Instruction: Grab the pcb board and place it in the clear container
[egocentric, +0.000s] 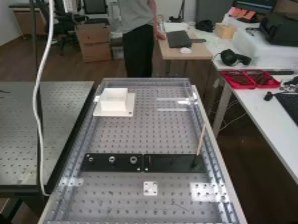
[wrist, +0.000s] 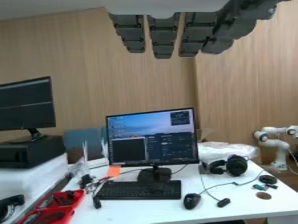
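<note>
Wrist view: the dark grey hand (wrist: 163, 36) hangs open, its straight fingers empty. High view: on the perforated metal desk (egocentric: 123, 137), a white square block (egocentric: 114, 99) stands far left; I cannot tell where the pcb board is.

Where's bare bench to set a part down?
Biggest patch of perforated bench: between the white block's base plate and the two black plates. Smaller: left of the small white plate, on the near side of the left black plate. Crowded: the black plates' row, round fittings left, thin stick right.
</note>
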